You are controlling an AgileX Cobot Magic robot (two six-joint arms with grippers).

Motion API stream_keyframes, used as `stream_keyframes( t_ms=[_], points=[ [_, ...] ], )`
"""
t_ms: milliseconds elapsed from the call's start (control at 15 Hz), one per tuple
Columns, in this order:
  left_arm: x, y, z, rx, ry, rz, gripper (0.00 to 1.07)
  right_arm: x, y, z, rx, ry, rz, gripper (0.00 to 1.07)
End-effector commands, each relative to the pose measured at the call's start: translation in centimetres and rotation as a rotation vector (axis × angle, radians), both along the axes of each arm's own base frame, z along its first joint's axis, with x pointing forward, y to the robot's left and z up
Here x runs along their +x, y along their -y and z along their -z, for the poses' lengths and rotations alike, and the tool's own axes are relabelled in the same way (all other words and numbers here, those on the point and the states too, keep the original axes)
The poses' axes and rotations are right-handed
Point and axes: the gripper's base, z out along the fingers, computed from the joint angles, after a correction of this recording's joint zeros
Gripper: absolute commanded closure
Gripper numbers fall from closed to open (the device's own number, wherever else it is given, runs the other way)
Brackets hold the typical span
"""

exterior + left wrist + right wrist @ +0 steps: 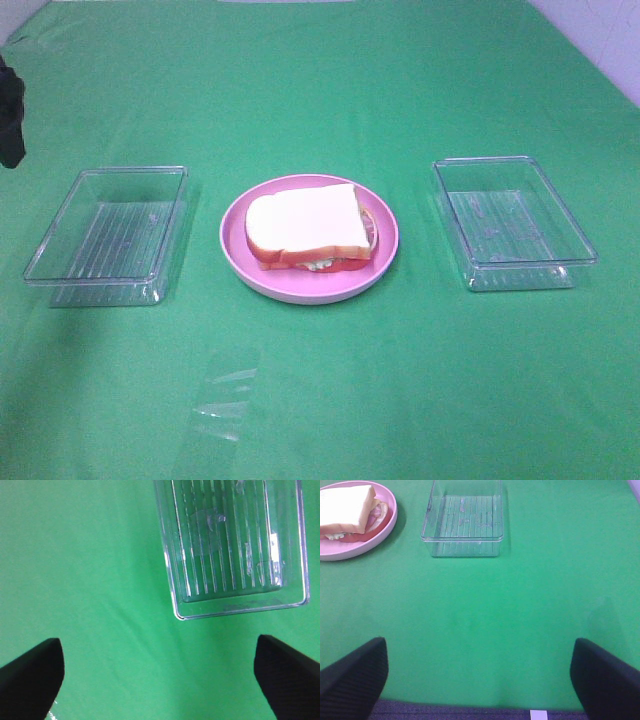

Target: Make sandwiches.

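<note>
One assembled sandwich [305, 225] lies on a round pink plate [300, 292] in the middle of the green cloth. White bread is on top, with red and pale green layers showing at its edge. The right wrist view also shows the sandwich [345, 507] and the plate [350, 554], far ahead of my right gripper [480, 680]. That gripper is open and empty over bare cloth near the table's front edge. My left gripper [160, 680] is open and empty too, just short of the left clear tray [235, 545]. Only a dark part of the left arm [10, 110] shows at the far left of the high view.
Two clear plastic trays flank the plate, one on the left [110, 235] and one on the right [512, 222], both empty. The right tray [465, 525] also shows in the right wrist view. A faint clear glint [225, 395] lies on the cloth in front.
</note>
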Motion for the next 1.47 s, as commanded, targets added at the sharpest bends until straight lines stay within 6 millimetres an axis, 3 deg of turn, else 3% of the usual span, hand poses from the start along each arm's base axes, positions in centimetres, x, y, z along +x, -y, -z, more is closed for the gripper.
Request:
stream_keyframes(
  t_ms=[67, 267, 400, 467, 533, 733, 800, 1000, 1267, 1467],
  points=[
    [-0.7, -2.0, -0.5, -0.079, -0.023, -0.030, 0.11, -0.3, 0.0, 0.1, -0.004, 0.029, -0.006, 0.14],
    [-5.8, -2.2, -0.2, -0.092, -0.062, -0.047, 0.11, -0.3, 0.0, 0.1, -0.004, 0.029, -0.006, 0.14],
    [-11.2, -1.9, -0.2, -0.104, -0.060, -0.048, 0.11, -0.3, 0.0, 0.1, -0.004, 0.029, -0.006, 0.14],
    [-12.5, -1.8, -0.3, -0.104, -0.051, -0.048, 0.11, -0.3, 0.0, 0.1, -0.004, 0.029, -0.006, 0.14],
    [-15.5, -1.7, -0.6, -0.104, -0.011, -0.049, 0.11, -0.3, 0.0, 0.1, -0.004, 0.029, -0.006, 0.14],
    [-23.5, -1.4, -1.1, -0.101, 0.177, -0.039, 0.11, -0.3, 0.0, 0.1, -0.004, 0.029, -0.006, 0.14],
    [-27.4, -1.3, -1.4, -0.099, 0.319, -0.030, 0.11, -0.3, 0.0, 0.1, -0.004, 0.029, -0.006, 0.14],
    [-33.5, -1.1, -1.1, -0.090, 0.565, -0.013, 0.11, -0.3, 0.0, 0.1, -0.004, 0.029, -0.006, 0.14],
    [-37.6, -0.9, -0.3, -0.092, 0.757, -0.013, 0.11, -0.3, 0.0, 0.1, -0.004, 0.029, -0.006, 0.14],
    [-37.3, -0.9, 0.4, -0.090, 0.758, -0.014, 0.11, -0.3, 0.0, 0.1, 0.001, 0.024, -0.009, 0.14]
  ],
)
